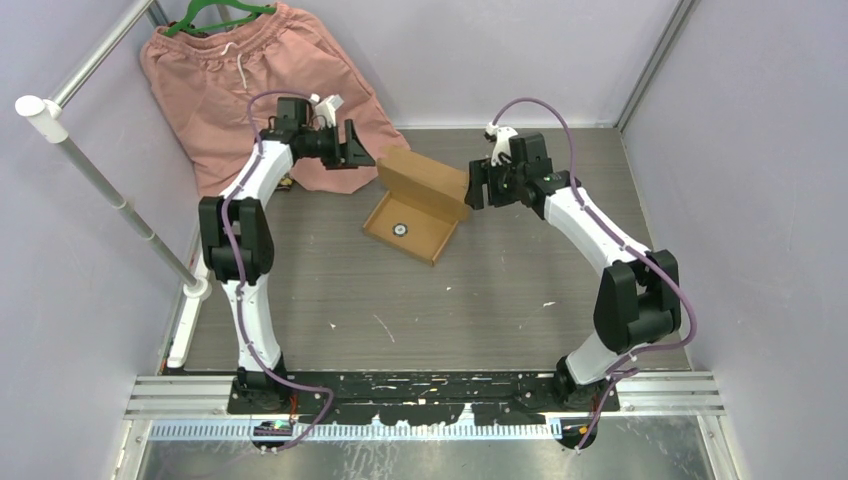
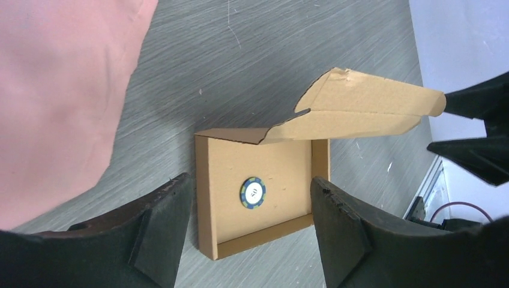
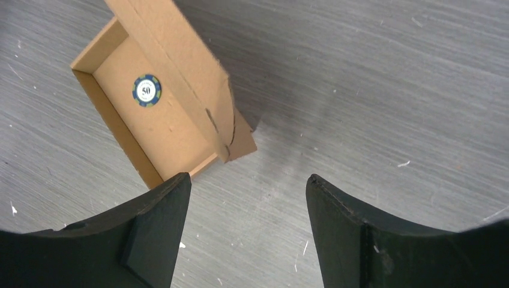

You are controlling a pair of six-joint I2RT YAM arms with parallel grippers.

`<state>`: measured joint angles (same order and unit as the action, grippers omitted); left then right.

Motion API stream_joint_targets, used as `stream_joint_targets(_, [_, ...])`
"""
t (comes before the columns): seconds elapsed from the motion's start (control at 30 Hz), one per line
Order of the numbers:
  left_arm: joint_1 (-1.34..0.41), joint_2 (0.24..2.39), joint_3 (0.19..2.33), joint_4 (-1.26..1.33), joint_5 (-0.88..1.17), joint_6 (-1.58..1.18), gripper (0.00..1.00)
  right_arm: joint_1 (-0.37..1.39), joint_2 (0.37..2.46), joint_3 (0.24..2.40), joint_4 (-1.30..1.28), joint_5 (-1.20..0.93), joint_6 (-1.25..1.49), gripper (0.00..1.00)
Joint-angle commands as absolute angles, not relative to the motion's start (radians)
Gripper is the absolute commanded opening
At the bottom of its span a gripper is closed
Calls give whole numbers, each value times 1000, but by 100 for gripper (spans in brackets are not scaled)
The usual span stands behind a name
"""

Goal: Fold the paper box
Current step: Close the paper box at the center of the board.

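Grey tabletop (image 1: 400,320), paper box (image 1: 428,188) lid-up between left end effector (image 1: 360,152) and right end effector (image 1: 474,186), both apart and empty.

A grey, wood-grained bench (image 1: 500,290), scuffed with fine scratches. Near its far middle lies a brown cardboard paper box (image 1: 412,225), an open shallow tray set at an angle, its hinged lid raised along the far side. At the far left corner, salmon-pink shorts (image 1: 230,90) spill from the wall onto the surface. A few small white flecks (image 1: 383,327) dot the bare middle.
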<state>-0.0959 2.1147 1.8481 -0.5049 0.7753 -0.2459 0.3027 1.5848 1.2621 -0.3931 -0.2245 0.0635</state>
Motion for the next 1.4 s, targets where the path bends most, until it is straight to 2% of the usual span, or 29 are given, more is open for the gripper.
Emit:
stream_joint_targets(0.0, [-63,2126,1899,-476,907,-200,72,265,1609,1342,-342,-341,18,75])
stream_joint_targets(0.47, [-62,2192,1899,-199,1120,-344,71,216,1717,1384,-333,-567,7,67])
stream_joint_targets(0.8, [-77,2212,1891,-177,1148,-333,69,216,1744,1394,-320,-610,28,58])
stream_joint_targets(1.03, [-90,2229,1883,-186,1132,-301,65,217,1753,1402,-324,-624,34,57])
stream_joint_targets(1.13, [-93,2239,1892,-207,1129,-281,61,216,1757,1405,-326,-628,34,54])
stream_joint_targets(1.23, [-96,2247,1900,-223,1131,-268,50,217,1761,1409,-328,-629,35,54])
stream_joint_targets(1.37, [-99,2247,1897,-232,1132,-258,45,218,1763,1415,-330,-629,35,53])
